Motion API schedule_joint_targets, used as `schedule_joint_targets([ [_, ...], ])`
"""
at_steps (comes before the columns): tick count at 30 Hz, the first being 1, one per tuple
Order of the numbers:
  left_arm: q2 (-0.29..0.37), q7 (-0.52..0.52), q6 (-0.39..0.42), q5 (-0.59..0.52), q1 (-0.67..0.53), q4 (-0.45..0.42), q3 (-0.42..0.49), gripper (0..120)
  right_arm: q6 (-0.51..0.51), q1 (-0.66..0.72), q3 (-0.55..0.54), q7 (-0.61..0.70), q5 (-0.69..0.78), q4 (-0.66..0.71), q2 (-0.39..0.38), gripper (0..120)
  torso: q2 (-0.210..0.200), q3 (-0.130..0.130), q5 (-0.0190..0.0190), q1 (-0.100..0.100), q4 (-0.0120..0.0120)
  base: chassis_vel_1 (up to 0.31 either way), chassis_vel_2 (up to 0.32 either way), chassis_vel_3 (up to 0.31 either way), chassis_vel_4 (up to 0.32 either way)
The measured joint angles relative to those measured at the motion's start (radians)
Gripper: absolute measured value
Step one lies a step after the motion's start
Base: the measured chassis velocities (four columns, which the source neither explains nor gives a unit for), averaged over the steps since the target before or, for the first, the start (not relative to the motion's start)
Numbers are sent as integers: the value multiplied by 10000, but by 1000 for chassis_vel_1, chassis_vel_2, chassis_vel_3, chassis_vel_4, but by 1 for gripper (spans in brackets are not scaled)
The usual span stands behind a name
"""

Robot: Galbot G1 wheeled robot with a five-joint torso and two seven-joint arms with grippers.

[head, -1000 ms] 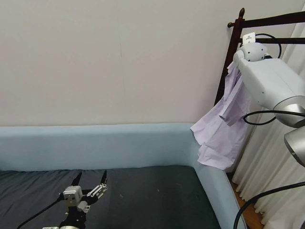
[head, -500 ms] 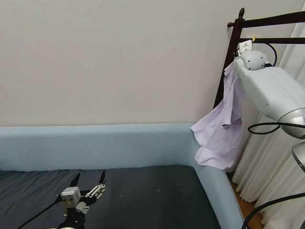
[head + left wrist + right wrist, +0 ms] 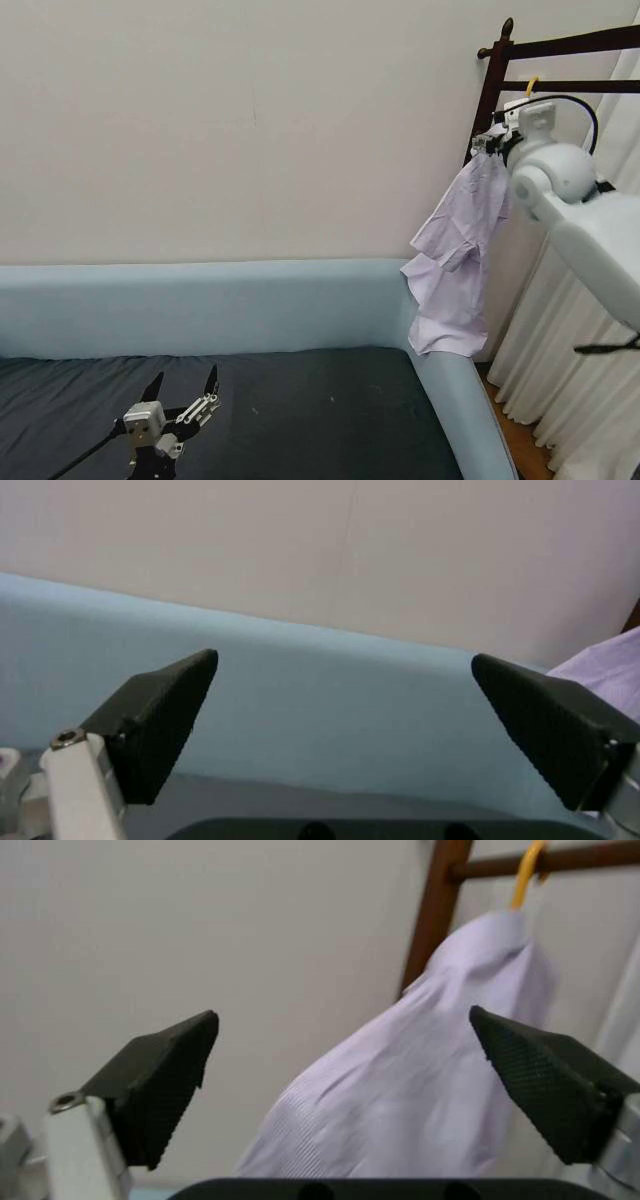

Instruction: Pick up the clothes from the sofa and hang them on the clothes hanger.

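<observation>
On the rack (image 3: pixel 489 95), a lilac shirt (image 3: pixel 458 245).

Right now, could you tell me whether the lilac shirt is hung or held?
Hanging: the shirt is on a yellow hanger hooked over the wooden rail; right claw open, left claw open above the sofa.

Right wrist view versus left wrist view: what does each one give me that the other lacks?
Right wrist view: the yellow hanger hook on the wooden rack, beyond the open right gripper. Left wrist view: the blue sofa back and dark seat, beyond the open left gripper. Shared: the lilac shirt and the pale wall.
</observation>
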Motion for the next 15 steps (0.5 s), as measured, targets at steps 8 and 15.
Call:
schedule_joint_targets([
  [8,-656,385,-801,322,109,294,280,100,1929,-6254,2959,-157,-343,2721,131,100,0,1,-4,1,1,0,0,0,0],
  [15,-947,521,-1402,1360,568,594,434,100,4012,-12562,6040,-1921,-4746,3949,2465,100,-1,0,0,2,-7,0,0,0,0],
])
